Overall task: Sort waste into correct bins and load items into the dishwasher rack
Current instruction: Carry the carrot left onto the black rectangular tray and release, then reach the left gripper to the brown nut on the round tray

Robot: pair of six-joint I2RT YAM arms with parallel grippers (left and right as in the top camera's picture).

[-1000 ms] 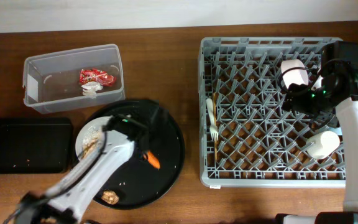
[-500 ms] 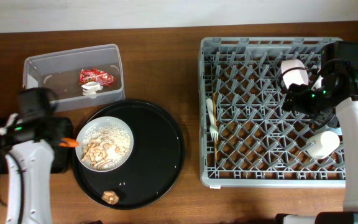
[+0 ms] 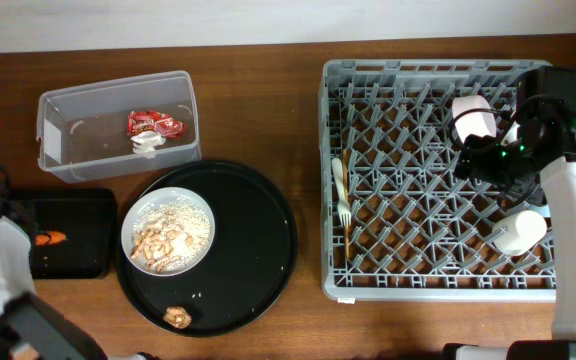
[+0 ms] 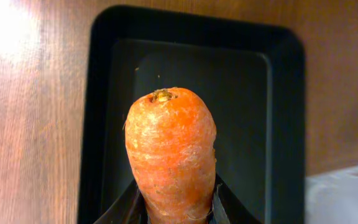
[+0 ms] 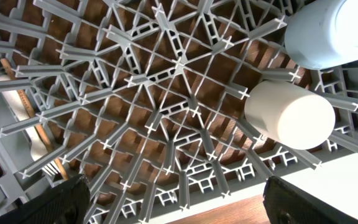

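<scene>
My left gripper [image 4: 173,210] is shut on the orange carrot [image 4: 170,149] and holds it over the shallow black tray [image 4: 278,124]. Overhead, the carrot [image 3: 50,238] is above that tray [image 3: 78,250]. The clear tub [image 3: 63,110] holds the red wrapper [image 3: 154,124] and the white wrapper [image 3: 148,146]. A white plate [image 3: 193,215] with beige scraps [image 3: 153,243] sits on the round black tray. My right gripper [image 5: 179,205] is open and empty above the grey rack [image 3: 433,285]. The rack holds a pale blue cup [image 5: 328,31], a cream cup [image 5: 291,115], a fork and a chopstick [image 3: 348,245].
The big round black tray [image 3: 258,250] lies between the bins and the rack, with one loose scrap [image 3: 178,317] near its front edge. The clear tub stands just behind the black tray. The table's front edge is close below.
My left arm has carried the carrot left, from the round black tray to above the shallow black tray. The right arm has not moved.
</scene>
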